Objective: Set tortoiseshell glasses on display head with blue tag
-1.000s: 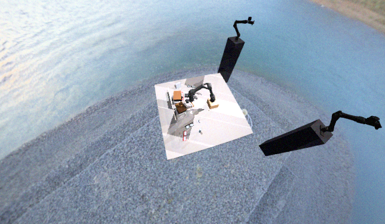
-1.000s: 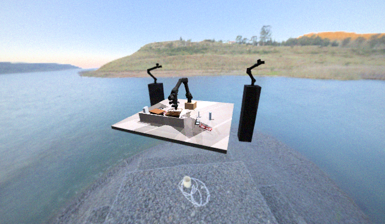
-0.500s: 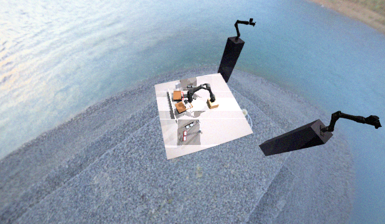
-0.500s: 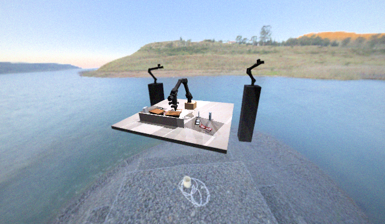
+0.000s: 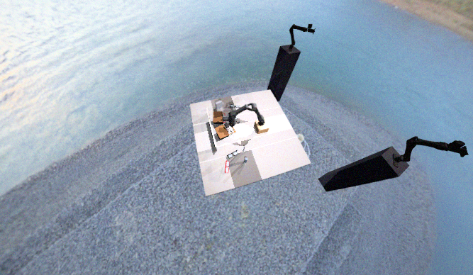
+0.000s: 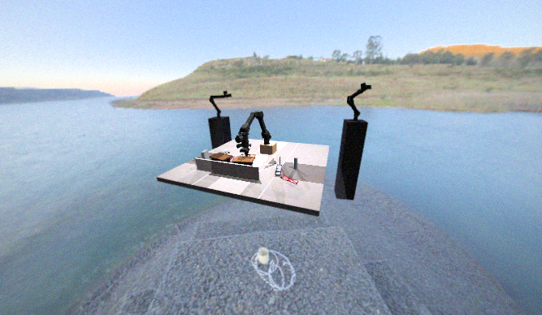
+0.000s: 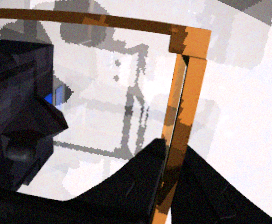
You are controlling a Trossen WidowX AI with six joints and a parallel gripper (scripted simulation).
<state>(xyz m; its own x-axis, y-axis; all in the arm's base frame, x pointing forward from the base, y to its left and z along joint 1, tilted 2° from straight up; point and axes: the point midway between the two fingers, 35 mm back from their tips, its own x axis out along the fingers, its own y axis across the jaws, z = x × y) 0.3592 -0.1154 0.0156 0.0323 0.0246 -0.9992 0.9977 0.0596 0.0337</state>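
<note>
From the top, the black pincer (image 5: pixel 230 122) hangs low over the pale square tabletop (image 5: pixel 276 156). Two brown blocks sit right beside it. These may be the display heads, but they are too small to tell. A tan box (image 5: pixel 261 127) sits well off to one side, under the arm's base.

From the outside view, the pincer (image 6: pixel 244 151) points straight down. A low grey wall (image 6: pixel 228 168) stands in front of it. I cannot pick out the glasses here.

From the wrist view, the pincer's two dark fingers are squeezed tight on the thin orange-brown tortoiseshell glasses (image 7: pixel 180 116). It grips one side bar, I think, so the front stays free to slide onto a face. The rest of the frame stretches out ahead of the pincer. A dark boxy shape (image 7: pixel 16 123) sits ahead, off to one side, with a small blue tag (image 7: pixel 55 96) on it. That is likely the right head. The glasses are not on it yet.
</note>
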